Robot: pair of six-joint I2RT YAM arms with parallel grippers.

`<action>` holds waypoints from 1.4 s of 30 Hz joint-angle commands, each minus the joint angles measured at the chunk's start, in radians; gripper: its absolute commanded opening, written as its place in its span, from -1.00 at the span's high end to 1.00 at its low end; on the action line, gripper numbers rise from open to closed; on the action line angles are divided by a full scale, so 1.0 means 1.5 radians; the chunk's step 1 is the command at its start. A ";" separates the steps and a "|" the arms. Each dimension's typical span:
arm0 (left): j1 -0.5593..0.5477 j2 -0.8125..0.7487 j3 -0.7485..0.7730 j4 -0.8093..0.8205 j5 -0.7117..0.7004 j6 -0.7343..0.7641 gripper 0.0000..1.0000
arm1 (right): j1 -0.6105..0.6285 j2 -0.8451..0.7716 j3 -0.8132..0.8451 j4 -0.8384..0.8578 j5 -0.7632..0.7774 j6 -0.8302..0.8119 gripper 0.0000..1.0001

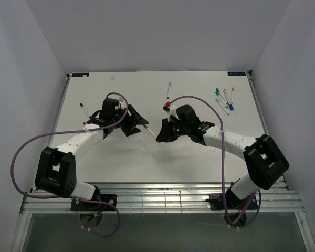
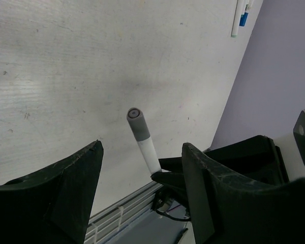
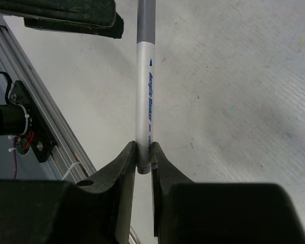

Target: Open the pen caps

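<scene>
left gripper (image 2: 142,146): jaws spread wide, holding nothing; they stand either side of the grey cap without touching it, so a squeeze should catch the cap alone
grey cap (image 2: 137,123): seated on its pen, not yet off; it sits between the left jaws, its end facing that wrist; judged the next thing to pinch and pull
pen (image 3: 144,96): held off the table (image 1: 199,157); the white barrel runs straight out from the right gripper toward the left one, so a pull would run along its length
right gripper (image 3: 144,155): narrow, clamped on the pen's tail; gripping that end leaves the capped end free
other pens (image 1: 226,98): a bunch lying beyond the right gripper, well apart from it; their caps are too small to judge
</scene>
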 commanded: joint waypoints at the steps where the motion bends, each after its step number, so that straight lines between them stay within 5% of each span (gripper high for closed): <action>1: 0.004 -0.005 -0.014 0.056 0.024 -0.042 -0.47 | 0.013 -0.017 -0.008 0.057 -0.015 0.022 0.85; 19: 0.004 -0.019 -0.039 0.109 0.013 -0.076 -0.10 | 0.036 -0.007 -0.001 0.082 -0.007 0.046 0.85; 29: 0.004 -0.032 -0.047 0.105 0.000 -0.053 0.52 | 0.038 -0.023 -0.008 0.083 0.012 0.048 0.85; 30: 0.004 -0.032 -0.047 0.104 0.000 -0.052 0.65 | 0.038 -0.023 -0.008 0.083 0.014 0.049 0.82; 33: 0.004 -0.030 -0.048 0.105 0.006 -0.049 1.00 | 0.039 -0.014 0.007 0.078 0.007 0.038 0.27; 35: 0.004 -0.031 -0.049 0.104 0.010 -0.049 1.00 | 0.040 -0.005 0.026 0.066 0.014 0.030 0.14; 42: 0.004 -0.043 -0.049 0.090 0.005 -0.042 1.00 | 0.041 0.042 0.084 0.051 0.005 0.026 0.08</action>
